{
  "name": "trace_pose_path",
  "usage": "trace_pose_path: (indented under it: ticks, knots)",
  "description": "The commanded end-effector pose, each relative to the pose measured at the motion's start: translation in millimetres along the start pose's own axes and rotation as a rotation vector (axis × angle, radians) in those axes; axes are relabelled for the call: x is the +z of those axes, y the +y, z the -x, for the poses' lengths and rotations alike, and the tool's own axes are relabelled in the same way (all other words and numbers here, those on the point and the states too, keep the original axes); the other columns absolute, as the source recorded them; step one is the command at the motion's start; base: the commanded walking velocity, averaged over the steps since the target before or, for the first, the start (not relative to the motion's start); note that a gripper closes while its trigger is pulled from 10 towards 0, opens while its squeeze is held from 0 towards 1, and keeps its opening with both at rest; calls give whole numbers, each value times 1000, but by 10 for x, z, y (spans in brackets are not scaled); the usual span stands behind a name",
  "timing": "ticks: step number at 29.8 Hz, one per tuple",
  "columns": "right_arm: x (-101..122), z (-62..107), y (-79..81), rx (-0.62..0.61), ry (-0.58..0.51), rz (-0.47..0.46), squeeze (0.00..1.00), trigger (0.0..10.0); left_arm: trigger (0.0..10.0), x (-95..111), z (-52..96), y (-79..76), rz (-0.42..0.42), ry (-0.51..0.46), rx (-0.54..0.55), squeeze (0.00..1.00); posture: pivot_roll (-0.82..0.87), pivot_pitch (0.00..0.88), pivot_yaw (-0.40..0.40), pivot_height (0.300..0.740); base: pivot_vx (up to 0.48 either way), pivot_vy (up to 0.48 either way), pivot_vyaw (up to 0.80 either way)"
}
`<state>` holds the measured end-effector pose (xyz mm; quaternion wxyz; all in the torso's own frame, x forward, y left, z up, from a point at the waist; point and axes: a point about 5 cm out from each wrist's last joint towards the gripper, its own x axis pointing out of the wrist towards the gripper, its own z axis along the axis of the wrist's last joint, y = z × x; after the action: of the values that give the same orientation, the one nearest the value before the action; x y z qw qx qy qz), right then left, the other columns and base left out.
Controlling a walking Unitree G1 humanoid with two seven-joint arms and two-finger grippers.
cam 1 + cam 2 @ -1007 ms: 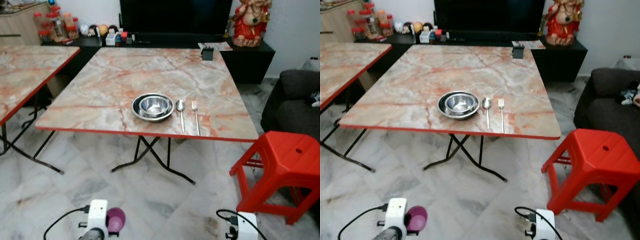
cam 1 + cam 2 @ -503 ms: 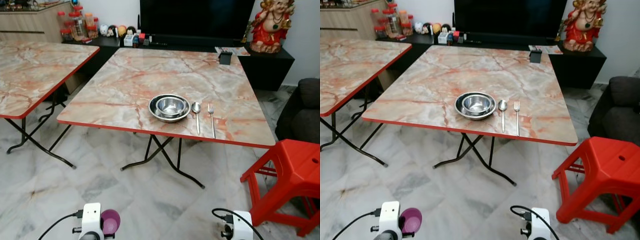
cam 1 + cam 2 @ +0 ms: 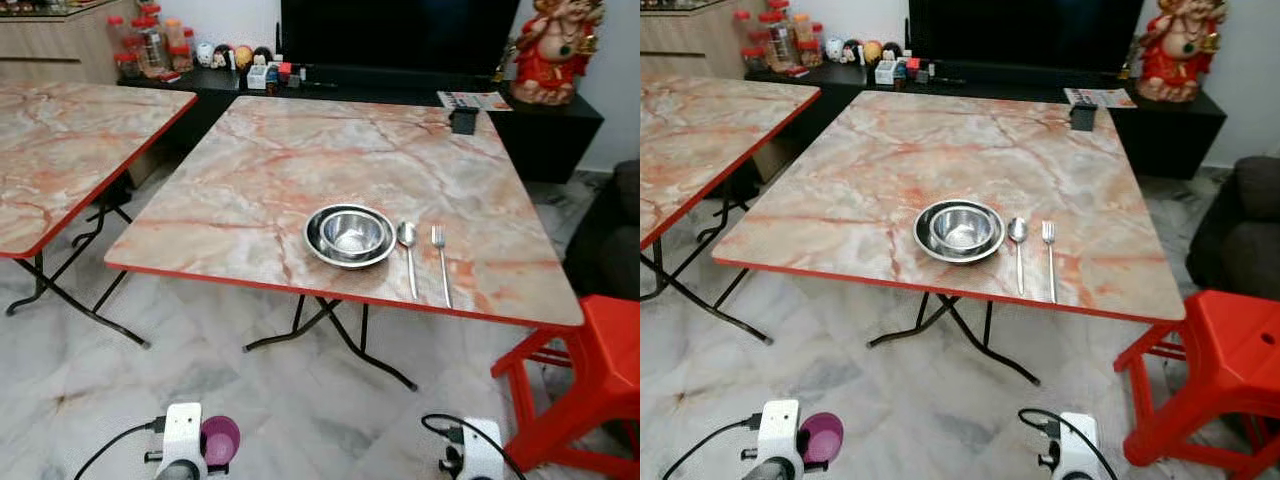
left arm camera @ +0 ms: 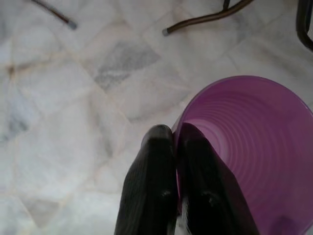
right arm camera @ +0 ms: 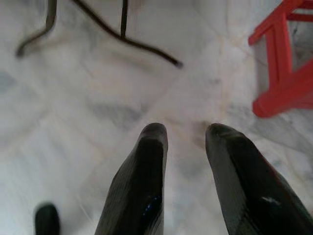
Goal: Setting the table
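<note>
A marble-topped folding table (image 3: 260,170) with a red edge stands ahead. On it near the front edge sit a steel bowl inside a steel plate (image 3: 350,235), with a spoon (image 3: 408,250) and a fork (image 3: 440,260) laid to their right. My left gripper (image 4: 173,142) is low over the floor, shut on the rim of a purple cup (image 4: 249,142), which also pokes out beside the wrist (image 3: 220,440). My right gripper (image 5: 183,134) hangs low over the floor, open, with nothing between its fingers.
A second marble table (image 3: 60,150) stands at the left. A red plastic stool (image 3: 590,380) is at the right, beside a dark sofa (image 3: 1240,220). Behind the table is a black TV cabinet (image 3: 530,125) with jars, small items and a red figurine. Marble floor lies before the table.
The camera has moved nearer to the table and turned, so the table sits larger and the stool slides to the right edge. Both arms keep their low pose.
</note>
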<state>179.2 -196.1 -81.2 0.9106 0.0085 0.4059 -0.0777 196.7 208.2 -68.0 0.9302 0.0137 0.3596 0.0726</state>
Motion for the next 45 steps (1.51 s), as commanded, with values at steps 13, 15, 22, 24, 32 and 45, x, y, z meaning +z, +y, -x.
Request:
trace_pose_path:
  ticks: [13,15,22,24,32,45]
  knots:
    - [-73,24,-92,-22,23,8,0,10000,10000,17,-2,-104,10,-18,-37,0,-10,0,-28,740,136,0,0]
    - [-73,24,-94,-22,23,9,0,10000,10000,9,1,-103,12,-17,-32,0,-11,0,-30,740,0,0,0]
    - [-72,25,-107,-22,22,14,0,10000,10000,-37,23,-42,38,-16,54,0,-4,0,-41,740,0,0,0]
    - [-72,25,-111,-21,23,17,0,10000,10000,-43,31,11,52,-21,96,0,-3,0,-44,740,0,0,0]
    - [-53,20,-130,-20,19,26,0,10000,10000,-21,82,294,121,-81,294,0,5,0,-53,740,0,0,0]
    - [-22,7,-81,0,16,44,0,10000,10000,141,312,1015,185,-237,807,0,37,0,-73,740,0,0,0]
